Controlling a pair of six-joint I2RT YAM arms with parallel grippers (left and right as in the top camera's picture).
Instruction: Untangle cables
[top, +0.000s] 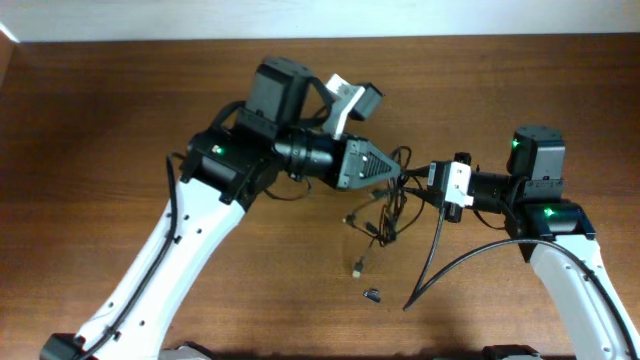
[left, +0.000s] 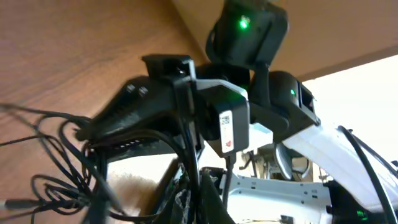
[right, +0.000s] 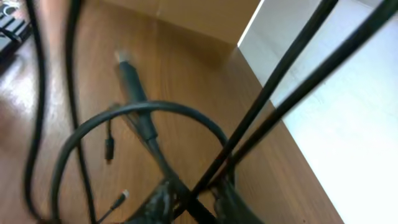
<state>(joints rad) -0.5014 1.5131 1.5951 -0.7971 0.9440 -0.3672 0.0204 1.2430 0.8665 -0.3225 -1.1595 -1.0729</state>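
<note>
Left hand (top: 397, 176) is pressed together at the cables (top: 385, 215) — a black tangle in the middle of the tabletop (top: 100, 120). Right hand (top: 422, 178) sits just beside it — whether spread or pinching, I cannot tell.

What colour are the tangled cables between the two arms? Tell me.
Black. The overhead view shows the cables best, against the brown table.

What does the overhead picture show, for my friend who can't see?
A robot's left gripper and right gripper nearly meet above a brown wooden table, at a tangle of thin black cables. A tiny dark piece lies nearby.
</note>
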